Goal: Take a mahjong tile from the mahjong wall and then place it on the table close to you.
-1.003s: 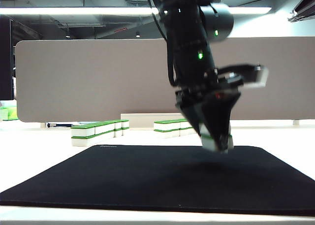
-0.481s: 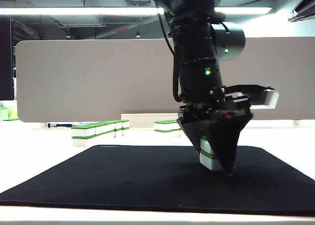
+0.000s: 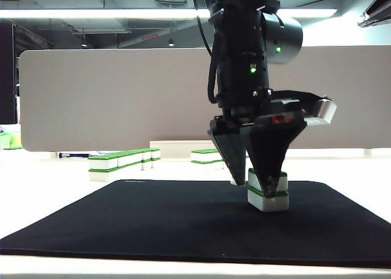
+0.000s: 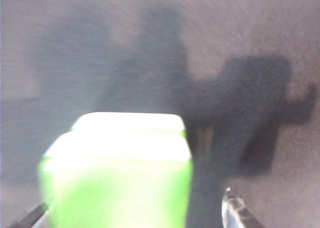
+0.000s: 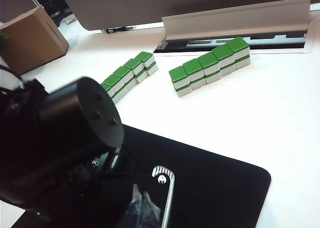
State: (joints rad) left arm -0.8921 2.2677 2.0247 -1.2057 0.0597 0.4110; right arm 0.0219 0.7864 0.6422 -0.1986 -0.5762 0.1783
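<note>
The left gripper (image 3: pixel 252 184) hung straight down over the black mat (image 3: pixel 153 224), its two fingers spread and standing clear on either side of a pair of stacked mahjong tiles (image 3: pixel 267 192). The tiles sat upright on the mat, near the camera side of the table (image 3: pixel 49 181), apparently let go there on purpose. The mahjong wall (image 5: pixel 127 73) lay well apart at the far side. The right gripper was shut, with nothing in it.
</note>
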